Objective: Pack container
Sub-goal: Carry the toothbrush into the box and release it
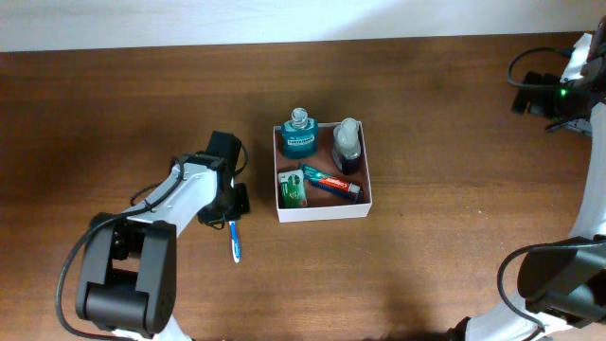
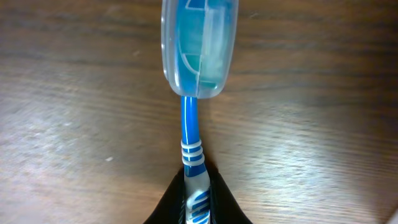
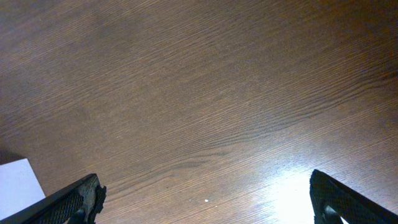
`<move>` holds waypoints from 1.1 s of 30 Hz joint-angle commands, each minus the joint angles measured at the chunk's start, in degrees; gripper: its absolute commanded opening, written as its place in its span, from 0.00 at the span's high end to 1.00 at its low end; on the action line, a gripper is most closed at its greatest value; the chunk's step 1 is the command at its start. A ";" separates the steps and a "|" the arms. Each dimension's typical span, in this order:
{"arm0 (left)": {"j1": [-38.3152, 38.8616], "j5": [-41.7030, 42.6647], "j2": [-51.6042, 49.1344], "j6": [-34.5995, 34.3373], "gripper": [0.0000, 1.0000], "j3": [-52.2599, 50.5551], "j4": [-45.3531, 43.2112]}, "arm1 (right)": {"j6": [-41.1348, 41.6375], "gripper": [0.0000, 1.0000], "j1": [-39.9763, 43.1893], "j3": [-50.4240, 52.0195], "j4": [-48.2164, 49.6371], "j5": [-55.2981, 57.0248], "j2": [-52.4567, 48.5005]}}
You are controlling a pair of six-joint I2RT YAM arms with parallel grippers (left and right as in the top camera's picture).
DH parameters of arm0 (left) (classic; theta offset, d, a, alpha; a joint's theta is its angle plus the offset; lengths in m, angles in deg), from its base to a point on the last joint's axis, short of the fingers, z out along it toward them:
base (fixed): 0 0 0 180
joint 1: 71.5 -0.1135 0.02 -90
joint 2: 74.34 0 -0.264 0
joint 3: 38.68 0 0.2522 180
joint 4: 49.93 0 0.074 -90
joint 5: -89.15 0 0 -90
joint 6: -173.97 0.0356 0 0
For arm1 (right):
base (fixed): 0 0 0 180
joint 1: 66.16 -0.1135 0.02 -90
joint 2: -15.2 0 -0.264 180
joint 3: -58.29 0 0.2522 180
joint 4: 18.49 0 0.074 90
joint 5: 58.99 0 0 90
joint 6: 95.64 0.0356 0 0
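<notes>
A blue and white toothbrush (image 1: 235, 242) with a clear blue cap (image 2: 199, 50) over its head lies on the wooden table, left of the container (image 1: 322, 212). My left gripper (image 2: 198, 186) is shut on the toothbrush handle, with a black finger (image 2: 171, 208) pressed against each side. The container is a square white-walled box. It holds a teal bottle (image 1: 298, 137), a dark bottle with a white cap (image 1: 347, 147), a small green box (image 1: 292, 189) and a toothpaste tube (image 1: 331, 182). My right gripper (image 3: 205, 199) hangs open over bare wood with nothing between its fingers.
The right arm (image 1: 568, 90) sits at the far right edge of the table, well away from the container. A white corner (image 3: 15, 186) shows at the lower left of the right wrist view. A pale surface (image 1: 284, 19) runs along the table's back edge.
</notes>
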 commanded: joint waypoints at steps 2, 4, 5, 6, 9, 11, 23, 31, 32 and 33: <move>-0.09 -3.06 1.51 0.33 1.00 2.08 3.02 | 0.04 0.02 0.20 -0.44 0.13 0.09 0.11; -0.09 -3.08 2.84 0.33 0.99 4.17 4.76 | 0.04 0.02 0.20 -0.44 0.13 0.09 0.11; -0.09 -3.08 3.63 0.33 1.00 5.27 5.53 | 0.04 0.02 0.20 -0.44 0.13 0.09 0.11; -0.09 -3.06 4.44 0.33 0.99 6.29 6.12 | 0.04 0.02 0.20 -0.44 0.13 0.11 0.11; -0.07 -2.73 7.28 0.35 1.00 9.90 7.96 | 0.04 0.02 0.20 -0.44 0.13 0.11 0.11; 0.20 -1.20 9.57 2.23 0.99 12.39 8.92 | 0.04 0.02 0.20 -0.44 0.13 0.11 0.11; 9.11 13.07 13.94 23.56 1.00 18.58 7.69 | 0.04 0.02 0.20 -0.44 0.13 0.09 0.11; 15.91 13.03 13.68 34.91 1.00 18.58 1.77 | 0.04 0.02 0.20 -0.44 0.11 0.09 0.11; 16.33 13.05 13.53 35.58 1.00 18.58 0.76 | 0.04 0.02 0.20 -0.44 0.13 0.09 0.11; 16.68 13.03 13.33 36.11 1.00 18.58 -0.26 | 0.04 0.02 0.20 -0.44 0.13 0.09 0.11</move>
